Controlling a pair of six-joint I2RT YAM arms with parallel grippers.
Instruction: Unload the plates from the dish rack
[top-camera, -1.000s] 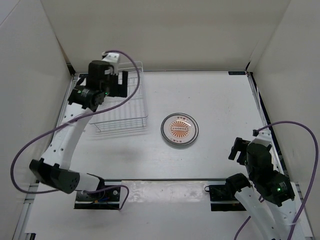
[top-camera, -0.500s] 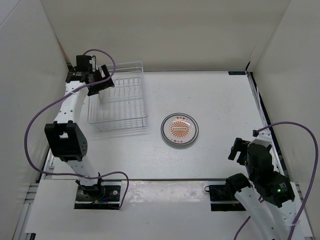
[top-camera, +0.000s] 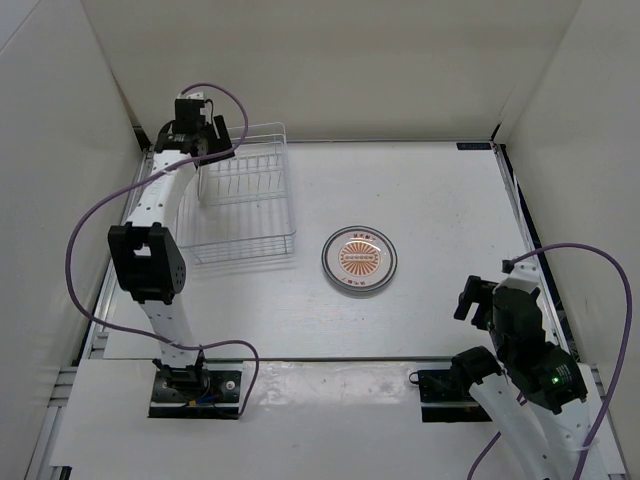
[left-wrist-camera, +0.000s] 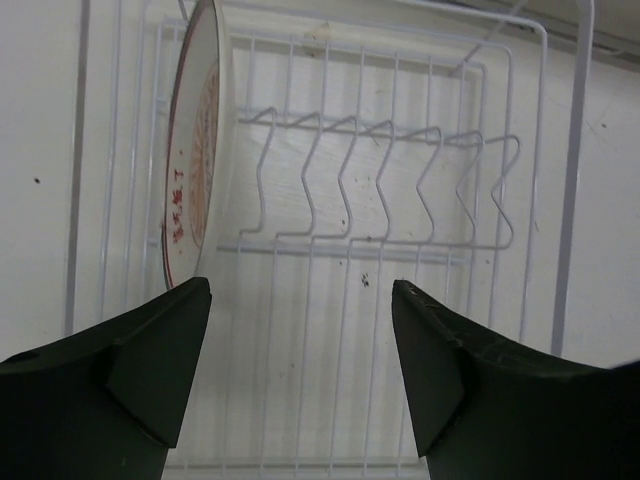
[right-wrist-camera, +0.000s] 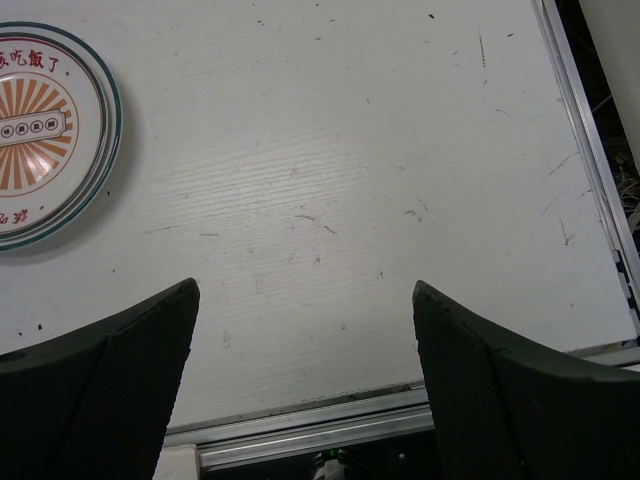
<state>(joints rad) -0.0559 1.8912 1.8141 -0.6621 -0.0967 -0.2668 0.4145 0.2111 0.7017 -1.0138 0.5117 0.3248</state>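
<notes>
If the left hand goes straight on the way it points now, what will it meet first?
Probably the wire floor of the dish rack, near the divider prongs: the open left hand aims there. The upright plate stands in line with one finger, so it may be touched; depth is unclear.

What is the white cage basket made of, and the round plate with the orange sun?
The white wire dish rack looks like thin metal rods with a smooth white coating, bent into neat prongs. The round orange-sunburst plate looks smooth and hard, with a printed pattern: ceramic or hard plastic, I cannot tell.
</notes>
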